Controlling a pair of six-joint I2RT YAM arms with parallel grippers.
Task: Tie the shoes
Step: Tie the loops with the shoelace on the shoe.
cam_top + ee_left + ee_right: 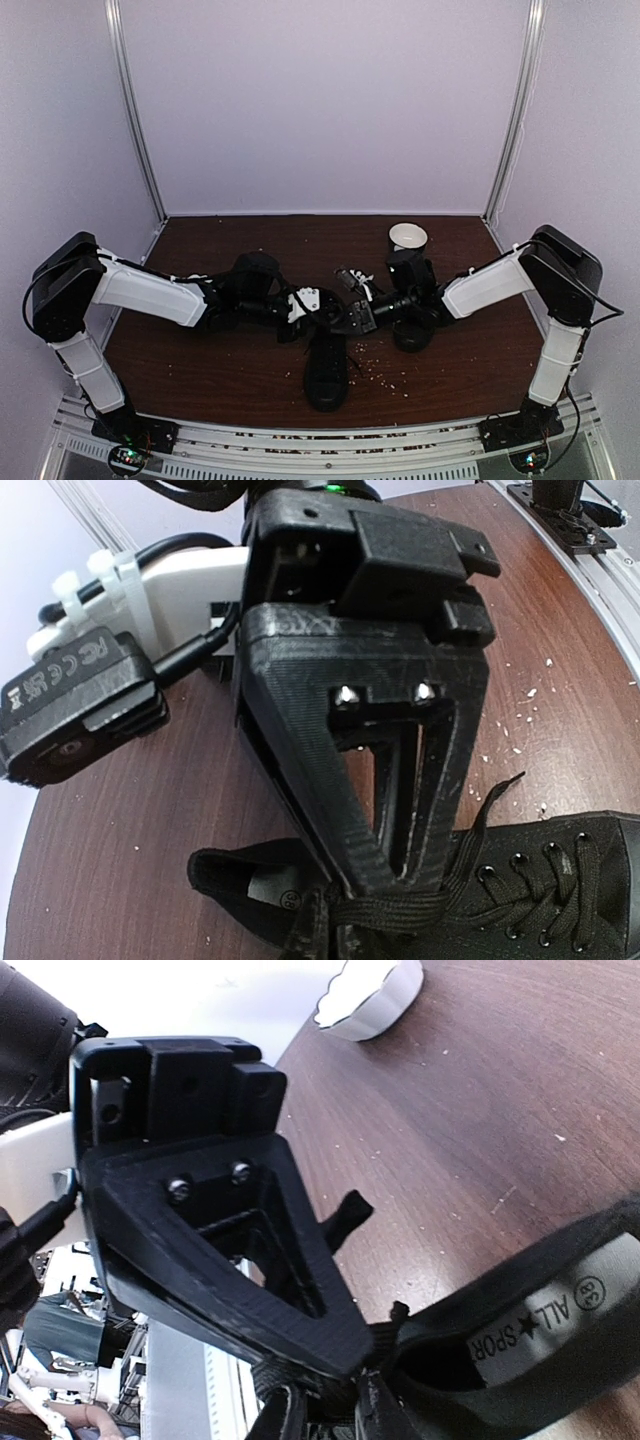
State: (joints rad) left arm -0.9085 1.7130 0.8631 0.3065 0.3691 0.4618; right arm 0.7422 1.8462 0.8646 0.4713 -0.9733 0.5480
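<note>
Dark wood counter (200, 355), white walls (320, 100). Only the top view gives us the whole shoe (327, 372): mid-counter, long axis near-to-far, toe toward the near edge. Left wrist view: left jaws pinch its lace (420, 908). Right jaws: we cannot tell.

Brown table (200, 350) with shoes (326, 372), bowl (407, 237), crumbs (380, 372)

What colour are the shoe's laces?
Black laces, matching the shoe; clearest in the left wrist view.
</note>
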